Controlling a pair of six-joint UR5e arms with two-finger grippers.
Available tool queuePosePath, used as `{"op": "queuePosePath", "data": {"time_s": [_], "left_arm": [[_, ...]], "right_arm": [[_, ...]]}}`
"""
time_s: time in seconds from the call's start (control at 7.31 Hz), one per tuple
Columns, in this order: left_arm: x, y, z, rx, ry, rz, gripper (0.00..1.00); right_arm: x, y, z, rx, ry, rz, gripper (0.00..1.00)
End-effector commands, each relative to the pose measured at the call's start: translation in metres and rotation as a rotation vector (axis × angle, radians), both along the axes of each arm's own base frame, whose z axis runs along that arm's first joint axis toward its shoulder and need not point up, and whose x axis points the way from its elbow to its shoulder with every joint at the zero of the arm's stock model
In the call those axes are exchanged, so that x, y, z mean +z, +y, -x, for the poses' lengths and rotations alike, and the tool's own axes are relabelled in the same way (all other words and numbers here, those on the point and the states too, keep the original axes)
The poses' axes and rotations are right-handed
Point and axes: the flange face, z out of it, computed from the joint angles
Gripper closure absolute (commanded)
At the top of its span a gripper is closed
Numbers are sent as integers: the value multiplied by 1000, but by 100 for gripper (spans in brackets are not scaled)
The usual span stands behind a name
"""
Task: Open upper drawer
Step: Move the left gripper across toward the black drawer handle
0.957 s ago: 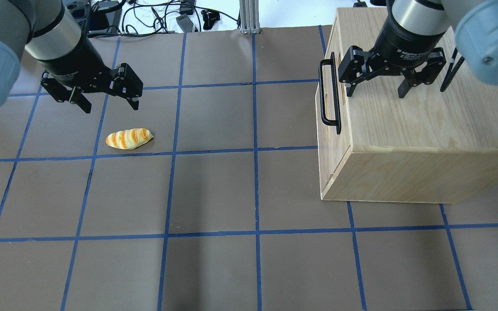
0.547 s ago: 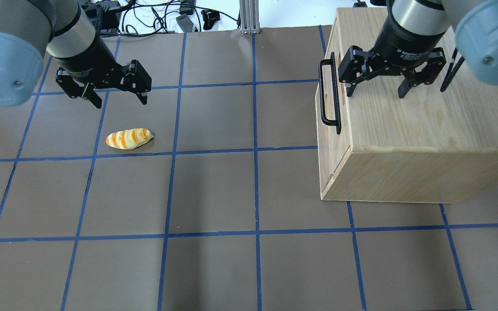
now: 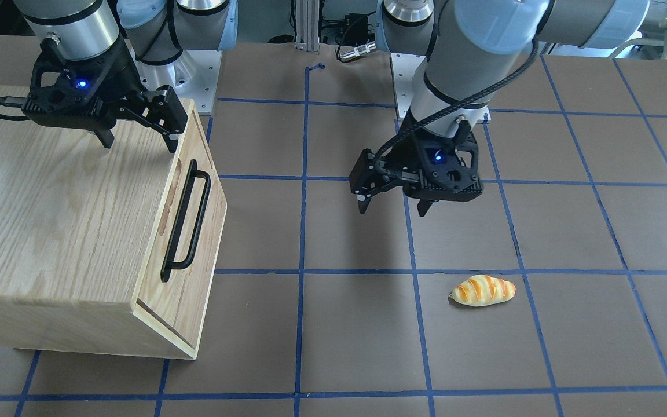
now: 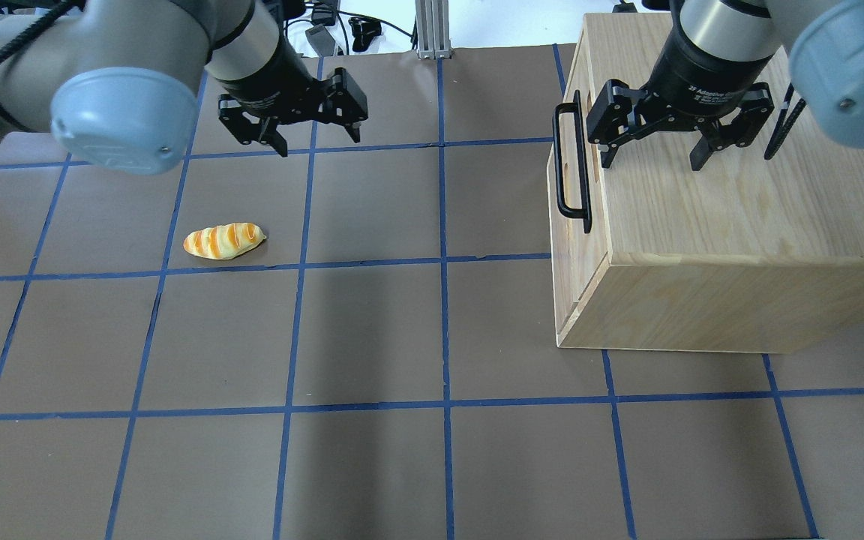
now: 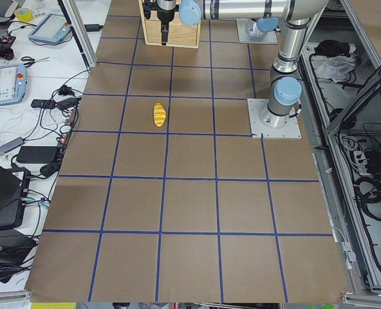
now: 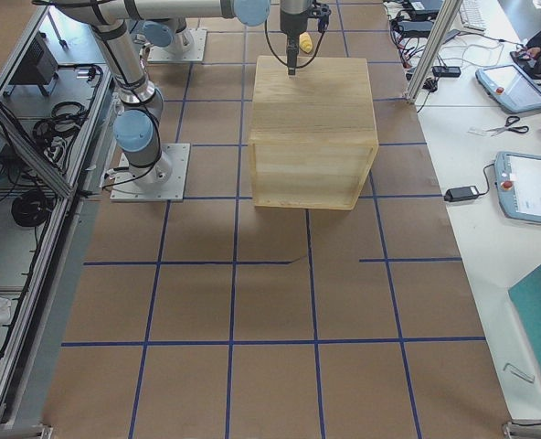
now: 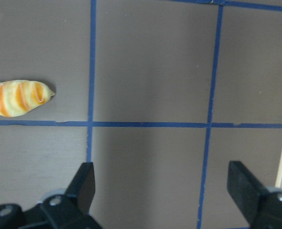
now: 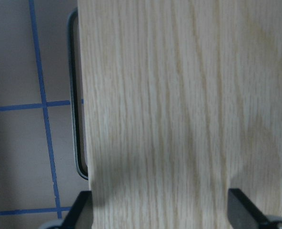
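upper drawer (image 3: pixel 209 231) front faces robot's left, bar handle (image 4: pixel 561 161) lengthwise near-far; left hand (image 4: pixel 319 144), right hand (image 4: pixel 651 163) wide.

A striped bread roll (image 4: pixel 223 241) lies on the brown, blue-taped table (image 4: pixel 372 337), well apart from the oak cabinet (image 4: pixel 739 225); cables (image 4: pixel 282 30) trail beyond the table's far edge.

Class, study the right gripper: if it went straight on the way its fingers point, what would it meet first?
Probably the cabinet's wooden top, right beneath the open right gripper. The upper drawer's handle lies beyond that top's edge, off this line.
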Motion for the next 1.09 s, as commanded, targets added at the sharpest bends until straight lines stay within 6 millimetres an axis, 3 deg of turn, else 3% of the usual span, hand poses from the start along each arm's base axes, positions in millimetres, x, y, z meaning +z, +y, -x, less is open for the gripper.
{"op": "queuePosePath", "data": {"time_s": [0.0,0.14,0.27,0.55,0.96], "left_arm": [[-11,-2,62,39,111,-4,0],[-27,1,94,46,203,-55,0],[-37,-1,111,53,225,-47,0],[-49,6,139,55,220,-72,0],[-60,4,164,107,262,-53,0]], "right_arm": [[0,0,0,0,0,0,0],[0,0,0,0,0,0,0],[0,0,0,0,1,0,0],[0,0,0,0,1,0,0],[0,0,0,0,0,0,0]]}}
